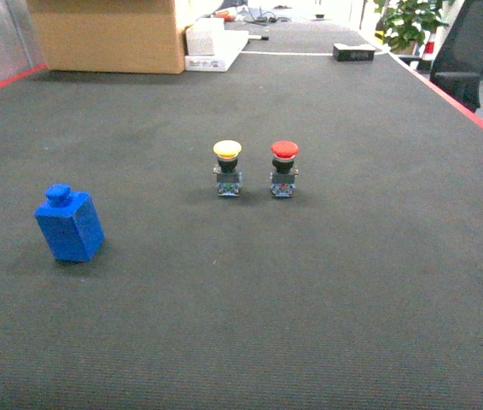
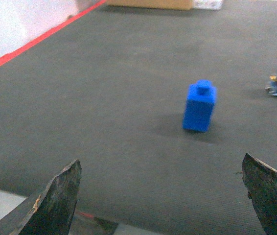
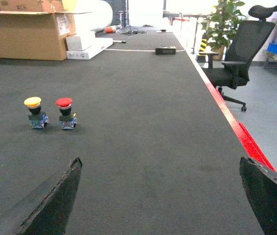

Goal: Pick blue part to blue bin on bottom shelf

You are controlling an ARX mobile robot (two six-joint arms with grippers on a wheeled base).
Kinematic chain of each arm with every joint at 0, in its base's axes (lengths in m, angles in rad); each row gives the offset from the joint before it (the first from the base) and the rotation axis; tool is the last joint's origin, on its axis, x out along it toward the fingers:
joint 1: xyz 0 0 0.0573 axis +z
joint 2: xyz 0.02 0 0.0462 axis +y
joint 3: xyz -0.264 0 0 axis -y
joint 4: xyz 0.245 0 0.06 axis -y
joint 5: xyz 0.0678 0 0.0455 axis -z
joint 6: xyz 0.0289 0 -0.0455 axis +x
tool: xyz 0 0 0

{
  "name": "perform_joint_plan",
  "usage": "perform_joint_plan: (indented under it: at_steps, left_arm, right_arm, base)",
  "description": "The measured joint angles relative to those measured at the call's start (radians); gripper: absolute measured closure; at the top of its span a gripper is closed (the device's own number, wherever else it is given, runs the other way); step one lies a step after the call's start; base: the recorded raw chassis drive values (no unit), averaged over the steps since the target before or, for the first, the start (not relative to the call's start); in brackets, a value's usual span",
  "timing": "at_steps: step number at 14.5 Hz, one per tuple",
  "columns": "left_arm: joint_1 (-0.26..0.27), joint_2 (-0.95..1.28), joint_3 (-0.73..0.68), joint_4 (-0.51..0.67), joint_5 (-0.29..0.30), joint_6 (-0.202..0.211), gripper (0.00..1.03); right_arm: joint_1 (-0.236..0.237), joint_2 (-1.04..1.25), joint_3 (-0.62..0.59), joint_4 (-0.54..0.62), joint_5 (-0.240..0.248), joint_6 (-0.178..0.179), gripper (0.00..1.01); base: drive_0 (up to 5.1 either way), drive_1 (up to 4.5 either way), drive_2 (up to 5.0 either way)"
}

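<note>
The blue part (image 1: pixel 70 224) is a small blue block with a knob on top, standing upright on the dark mat at the left. In the left wrist view the blue part (image 2: pixel 199 106) sits ahead and slightly right of my left gripper (image 2: pixel 160 164), which is open and empty, well short of it. My right gripper (image 3: pixel 159 161) is open over bare mat with nothing between its fingers. Neither gripper shows in the head view. Blue bins on a shelf are in view at the far right of the right wrist view.
A yellow push button (image 1: pixel 227 167) and a red push button (image 1: pixel 284 168) stand side by side mid-table. A cardboard box (image 1: pixel 109 34) and white boxes (image 1: pixel 212 47) sit at the back. Red table edge (image 3: pixel 236 127) runs along the right, with an office chair (image 3: pixel 241 54) beyond.
</note>
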Motion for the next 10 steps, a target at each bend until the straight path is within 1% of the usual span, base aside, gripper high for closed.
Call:
perform_joint_plan:
  at_steps: [1,2,3,4,5,6,7,8,9,10]
  left_arm:
    - [-0.008,0.08,0.001,0.058,-0.076,-0.014,0.05]
    - [-0.013,0.166,0.014,0.127,-0.101,-0.019,0.05]
    - [-0.027,0.271,0.038,0.22,-0.097,-0.016,0.05]
    - [-0.027,0.403,0.075,0.334,-0.038,-0.009,0.05]
    - [-0.024,0.495,0.1,0.405,0.013,-0.006,0.05]
    - [-0.014,0.638,0.135,0.517,0.068,0.002,0.05]
    - [-0.004,0.733,0.156,0.584,0.098,0.001,0.05]
    - [0.011,1.124,0.272,0.821,0.157,0.005,0.05]
    - [0.019,1.411,0.412,0.86,0.187,0.003,0.05]
    - [0.024,1.472,0.447,0.86,0.185,0.0,0.05]
  right_arm:
    - [0.0,0.0,0.0,-0.001,0.001,0.0,0.03]
    - [0.0,0.0,0.0,-0.002,0.001,0.0,0.03]
    - [0.0,0.0,0.0,-0.002,0.0,0.0,0.03]
    - [0.0,0.0,0.0,-0.001,0.001,0.0,0.03]
    - [0.0,0.0,0.0,-0.002,0.001,0.0,0.03]
    - [0.0,0.0,0.0,-0.002,0.001,0.0,0.03]
    - [0.0,0.0,0.0,-0.002,0.001,0.0,0.03]
    - [0.0,0.0,0.0,-0.002,0.001,0.0,0.03]
    - [0.0,0.0,0.0,-0.002,0.001,0.0,0.03]
    - [0.0,0.0,0.0,-0.001,0.001,0.0,0.03]
  base:
    - [0.0,0.0,0.0]
    - [0.0,0.0,0.0]
    - [0.0,0.0,0.0]
    - [0.0,0.0,0.0]
    - [0.0,0.0,0.0]
    - [0.0,0.0,0.0]
    - [0.0,0.0,0.0]
    - [0.0,0.0,0.0]
    - [0.0,0.0,0.0]
    - [0.0,0.0,0.0]
